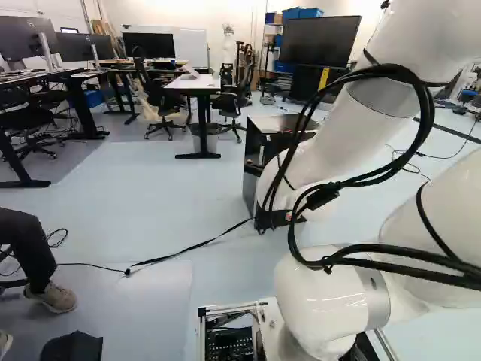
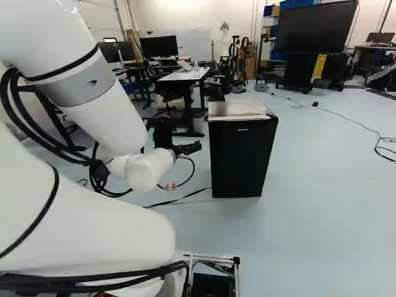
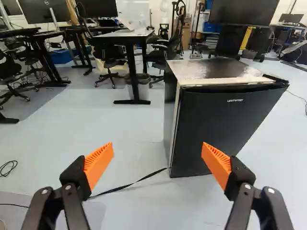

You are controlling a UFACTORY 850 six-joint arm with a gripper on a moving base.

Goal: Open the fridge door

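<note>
Standing ahead of the hand (image 2: 177, 146) and somewhat to its right, the fridge (image 3: 218, 74) is seen on the floor (image 3: 124, 158). The fingers of the hand are spread wide, with the orange pads (image 3: 100, 165) turned toward each other, and nothing is pinched between them. The door (image 3: 223, 120) is shown as a dark front, turned mostly toward the hand, and it is seen closed against the body of the fridge. No contact is made between the door and the hand; they are set apart. The fridge is kept upright, and its top is coloured brown and grey, with a light strip along the front edge. In the left base view, the fridge is partly covered by the arm (image 1: 331, 139).

On the floor, a black strap (image 3: 144, 178) is laid from near the foot of the fridge toward the left side of the hand. Farther to the left of the hand, a loop of thin cable (image 3: 8, 167) can be noticed. Well beyond the hand, ahead and to its left, a dark chair (image 3: 108, 62) is placed. Behind the fridge, farther from the hand and to its right, a large screen (image 3: 247, 12) is seen.
</note>
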